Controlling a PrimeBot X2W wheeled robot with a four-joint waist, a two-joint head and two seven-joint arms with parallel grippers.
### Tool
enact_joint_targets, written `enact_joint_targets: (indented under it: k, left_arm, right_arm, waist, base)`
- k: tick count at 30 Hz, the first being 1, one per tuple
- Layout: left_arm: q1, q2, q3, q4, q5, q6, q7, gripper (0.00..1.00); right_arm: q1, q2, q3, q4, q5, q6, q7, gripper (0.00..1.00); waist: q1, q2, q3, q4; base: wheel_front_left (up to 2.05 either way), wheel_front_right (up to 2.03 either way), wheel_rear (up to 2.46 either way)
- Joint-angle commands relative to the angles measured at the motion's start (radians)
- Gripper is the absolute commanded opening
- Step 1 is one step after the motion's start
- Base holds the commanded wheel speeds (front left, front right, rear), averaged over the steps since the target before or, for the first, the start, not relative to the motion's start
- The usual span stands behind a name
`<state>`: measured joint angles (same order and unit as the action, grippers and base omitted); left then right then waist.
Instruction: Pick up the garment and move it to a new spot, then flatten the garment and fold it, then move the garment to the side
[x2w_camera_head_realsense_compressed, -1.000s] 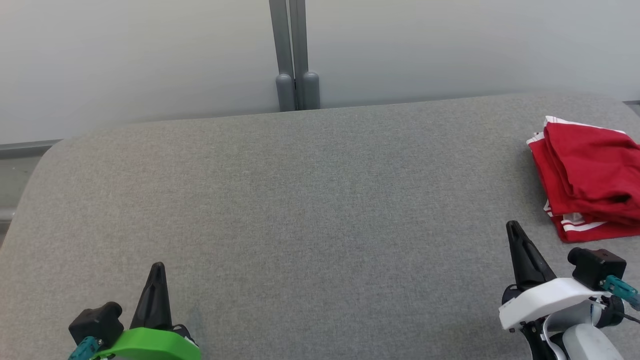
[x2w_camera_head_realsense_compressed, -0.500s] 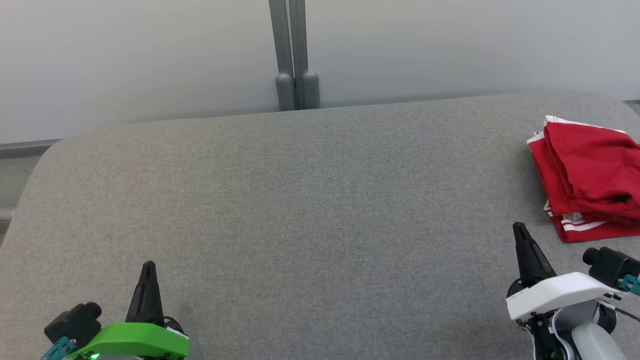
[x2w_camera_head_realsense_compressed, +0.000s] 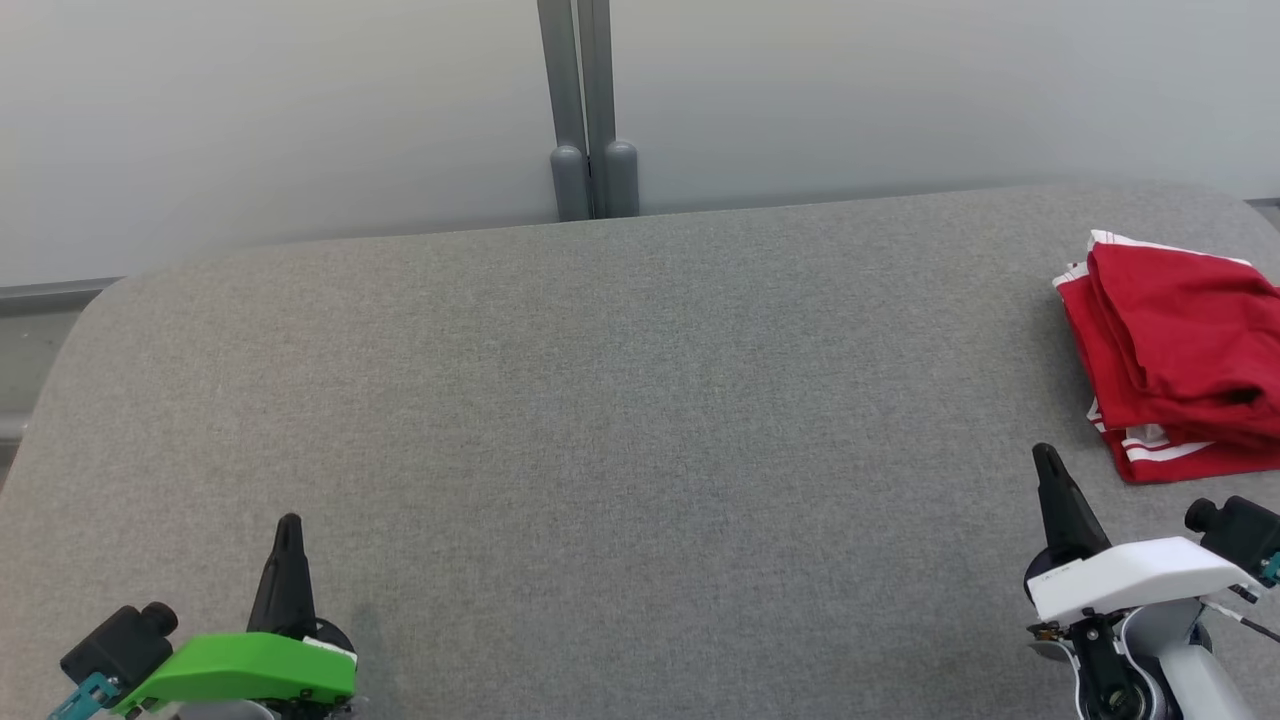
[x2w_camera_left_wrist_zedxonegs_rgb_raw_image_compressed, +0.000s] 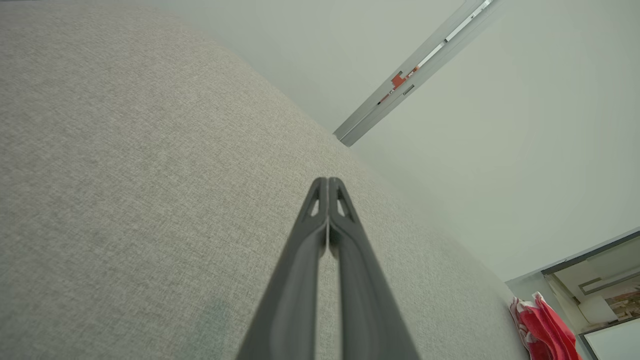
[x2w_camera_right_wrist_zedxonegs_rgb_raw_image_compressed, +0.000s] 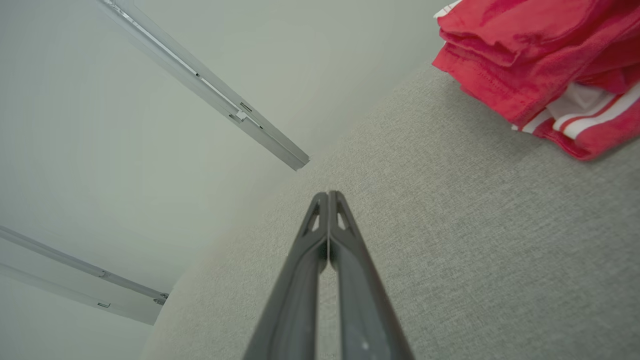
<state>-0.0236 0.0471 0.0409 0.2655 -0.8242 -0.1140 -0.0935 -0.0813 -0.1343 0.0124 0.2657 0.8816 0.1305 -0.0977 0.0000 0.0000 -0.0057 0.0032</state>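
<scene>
Grey woven fabric covers the bench (x2w_camera_head_realsense_compressed: 640, 400), which runs wide under a pale wall (x2w_camera_head_realsense_compressed: 250, 120), with a grey post (x2w_camera_head_realsense_compressed: 588, 110) standing behind its far edge. Folded into a thick red stack with white stripes at the hems, the garment (x2w_camera_head_realsense_compressed: 1170, 360) lies at the bench's right end, partly cut off by the head view's edge. On a green mount (x2w_camera_head_realsense_compressed: 240, 670), the left claw (x2w_camera_head_realsense_compressed: 289, 530) sits at the near left with its fingers (x2w_camera_left_wrist_zedxonegs_rgb_raw_image_compressed: 302, 260) pressed together, holding nothing, well apart from the garment. On a white mount (x2w_camera_head_realsense_compressed: 1130, 575), the right claw (x2w_camera_head_realsense_compressed: 1046, 462) sits at the near right, likewise closed and empty, its tip near the garment's near corner but not touching it.
</scene>
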Motion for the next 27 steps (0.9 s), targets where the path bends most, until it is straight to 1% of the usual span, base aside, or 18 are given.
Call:
enact_joint_targets:
  k: [1,27]
  left_arm:
    - [-0.033,0.004,0.008,-0.014,-0.038,-0.004,0.007,0.00]
    - [-0.057,0.004,0.035,-0.018,-0.326,-0.010,0.085,0.00]
  right_arm:
    - [-0.023,0.000,-0.010,-0.016,0.035,0.000,0.010,0.00]
    - [-0.028,0.033,-0.056,-0.020,0.302,0.000,0.088,0.00]
  waist:
    - [0.0000,0.0000,0.000,0.000]
    - [0.0000,0.0000,0.003,-0.001]
  base:
    - [0.00,0.00,0.00]
    - [0.00,0.00,0.00]
